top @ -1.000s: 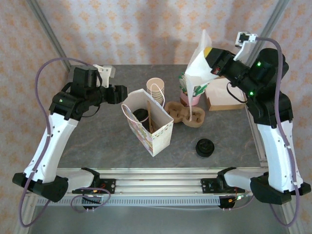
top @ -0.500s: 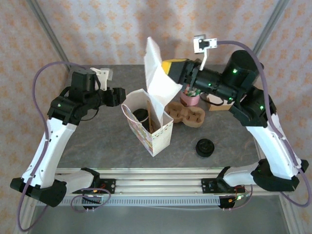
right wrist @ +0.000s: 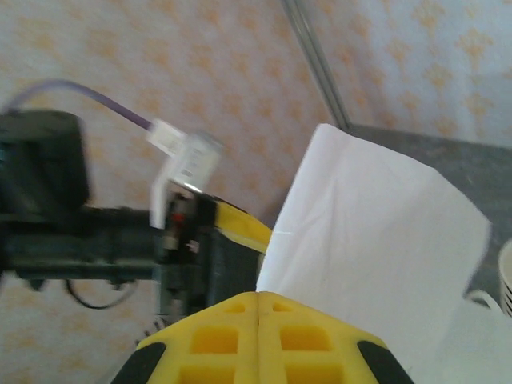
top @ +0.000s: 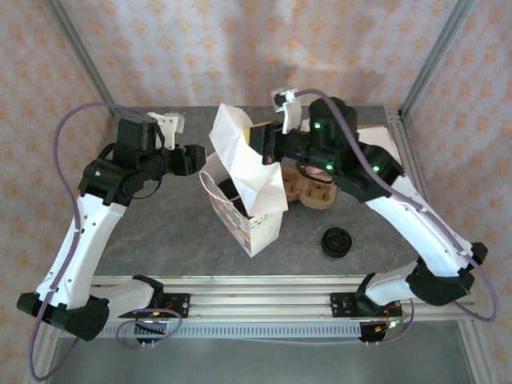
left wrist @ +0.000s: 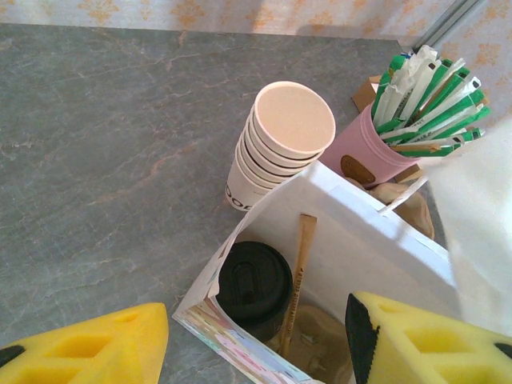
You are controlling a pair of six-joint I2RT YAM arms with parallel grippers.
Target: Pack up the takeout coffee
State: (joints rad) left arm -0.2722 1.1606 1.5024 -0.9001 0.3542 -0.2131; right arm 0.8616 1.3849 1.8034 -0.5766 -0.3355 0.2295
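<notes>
Nearest, loose black lids (top: 337,242) lay on the table (top: 160,240); behind them the takeout coffee (left wrist: 254,280) stood inside the paper bag (top: 254,220). Left gripper (top: 198,158) hovered at the bag's left rim, jaws wide, holding nothing. Right gripper (right wrist: 258,308) was clamped on a white napkin (top: 240,160) above the bag, with lidless cups (left wrist: 280,148) further back.

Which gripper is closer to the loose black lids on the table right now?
Right. The right gripper, shut on a white napkin, hangs above the bag, behind and left of the lids. The left gripper sits farther left, past the bag.
</notes>
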